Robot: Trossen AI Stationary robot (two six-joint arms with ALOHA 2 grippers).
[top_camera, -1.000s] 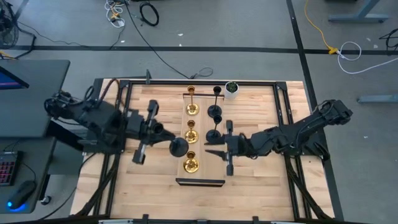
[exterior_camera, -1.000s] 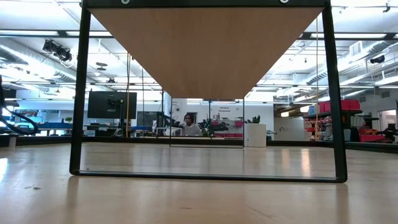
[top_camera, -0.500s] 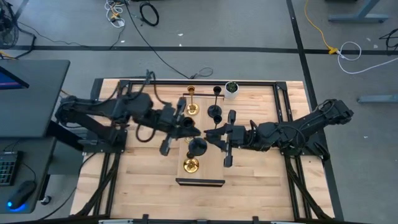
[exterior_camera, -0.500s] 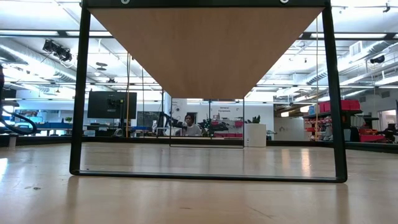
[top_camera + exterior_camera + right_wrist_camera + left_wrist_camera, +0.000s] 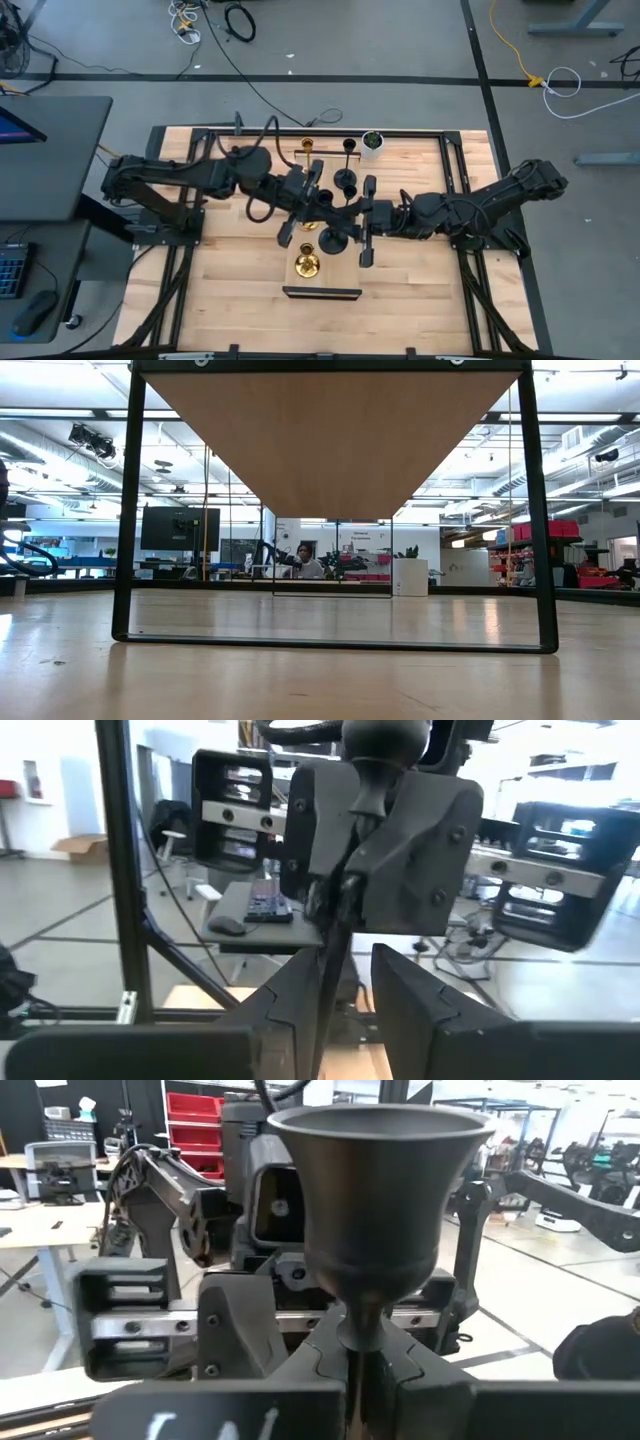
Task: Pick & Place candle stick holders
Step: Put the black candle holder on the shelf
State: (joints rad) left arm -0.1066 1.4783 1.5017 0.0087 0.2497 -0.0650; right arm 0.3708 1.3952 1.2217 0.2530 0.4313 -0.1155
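Note:
My left gripper (image 5: 325,212) reaches level over the raised wooden shelf (image 5: 322,282) and is shut on a black candle stick holder (image 5: 372,1190), which stands upright with its cup on top. From above, this holder shows as a dark round shape (image 5: 333,240). My right gripper (image 5: 351,216) faces the left one at close range. It is open, and the holder's lower stem (image 5: 326,982) shows in the gap beside one finger. Gold holders (image 5: 307,265) (image 5: 308,174) and a black one (image 5: 346,180) stand on their round bases on the shelf. My left gripper pinches the thin stem (image 5: 358,1342) just under the cup between its two fingers. The fingers come level from the table's left, across the stem. The holder stands nearly upright, cup up, lifted clear of the shelf. My right gripper: I cannot tell whether a finger (image 5: 300,1005) touches the stem.
A small white pot with green inside (image 5: 372,142) sits at the shelf's far right. The shelf rests on a black frame (image 5: 128,510), seen from underneath in the low view. Bare wooden table lies on both sides (image 5: 240,290) (image 5: 420,290).
My left gripper has carried the black holder from the table's left side toward the right, over the shelf and up to my right gripper, keeping it upright. My right gripper has tipped up to level and shifted slightly toward the far edge.

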